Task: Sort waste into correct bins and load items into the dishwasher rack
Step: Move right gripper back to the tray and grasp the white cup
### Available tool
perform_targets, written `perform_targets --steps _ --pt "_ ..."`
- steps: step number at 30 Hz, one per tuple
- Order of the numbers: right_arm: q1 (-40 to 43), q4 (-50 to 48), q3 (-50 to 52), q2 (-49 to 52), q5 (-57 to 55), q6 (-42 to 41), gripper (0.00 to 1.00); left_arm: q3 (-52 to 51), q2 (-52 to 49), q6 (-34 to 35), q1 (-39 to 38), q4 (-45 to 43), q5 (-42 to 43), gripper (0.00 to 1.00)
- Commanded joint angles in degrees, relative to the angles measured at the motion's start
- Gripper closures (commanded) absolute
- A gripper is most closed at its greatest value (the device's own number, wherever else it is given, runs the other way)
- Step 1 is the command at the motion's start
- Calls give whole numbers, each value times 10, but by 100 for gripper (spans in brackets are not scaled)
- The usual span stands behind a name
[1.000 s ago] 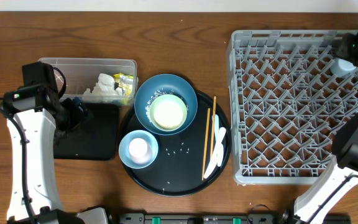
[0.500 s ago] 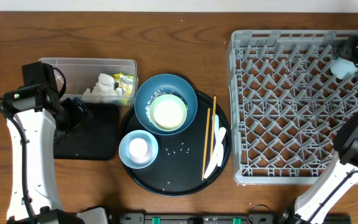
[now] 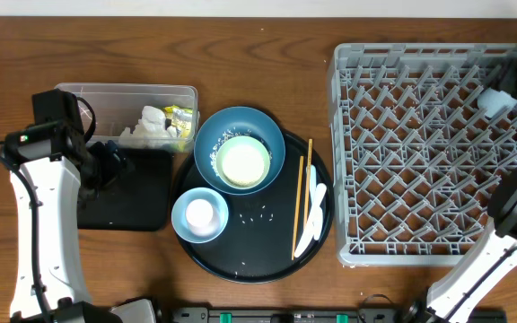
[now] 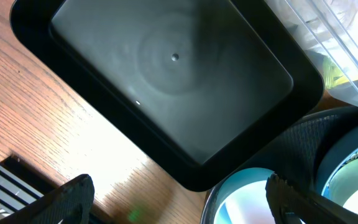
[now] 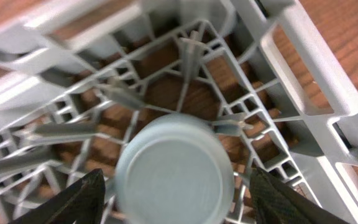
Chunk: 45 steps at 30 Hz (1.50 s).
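Note:
The grey dishwasher rack [image 3: 438, 152] fills the right side. A small pale cup [image 5: 174, 168] stands upside down among its pegs near the far right corner, also seen from overhead as the cup [image 3: 496, 101]. My right gripper [image 5: 176, 183] is open around it, with a gap at each finger. My left gripper [image 4: 179, 199] hangs open and holds nothing, over the shallow black bin [image 4: 166, 81]. The clear bin [image 3: 124, 112] holds napkins [image 3: 151, 126] and a yellow-green wrapper [image 3: 182, 119].
A round black tray [image 3: 258, 260] carries a dark-blue bowl [image 3: 239, 135] with a pale cup [image 3: 243, 162] in it, a light-blue bowl [image 3: 200, 215] with another cup, wooden chopsticks [image 3: 302, 202], a white spoon [image 3: 312, 220] and loose rice grains [image 3: 260, 213].
My right gripper has opened off the pale cup, which now rests in the rack, and has shifted slightly to the right. The left arm has not moved.

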<state>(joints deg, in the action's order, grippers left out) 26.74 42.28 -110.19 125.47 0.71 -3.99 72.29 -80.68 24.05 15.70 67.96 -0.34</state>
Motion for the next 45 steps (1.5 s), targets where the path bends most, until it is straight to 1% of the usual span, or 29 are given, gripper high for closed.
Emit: perform_targets --steps 1,5,10,14,16,23,27,33,41,45 --pt "-17 9 -6 -84 66 15 27 -6 -2 2 2 3 -3 10" --pt "-48 55 -6 -132 95 20 25 -6 -2 2 2 3 -3 10" --pt "-126 156 -6 -167 153 56 23 -6 -2 2 2 3 -3 10" --pt "-219 236 -6 -166 167 74 18 -6 -2 2 2 3 -3 9" --pt "-270 263 -6 -164 167 75 17 -6 -2 2 2 3 -3 9" --pt "-449 311 -5 -164 166 95 12 -6 -2 2 2 3 -4 9" --pt "-544 310 9 -164 167 94 10 -6 -2 2 2 3 -11 9" --pt "-650 294 59 -164 167 94 8 -6 -2 2 2 4 -23 9" --pt "-771 173 156 -164 166 81 9 -6 -2 2 2 4 -23 9" --pt "-818 107 186 -164 129 62 9 -6 -2 2 2 4 -23 9"
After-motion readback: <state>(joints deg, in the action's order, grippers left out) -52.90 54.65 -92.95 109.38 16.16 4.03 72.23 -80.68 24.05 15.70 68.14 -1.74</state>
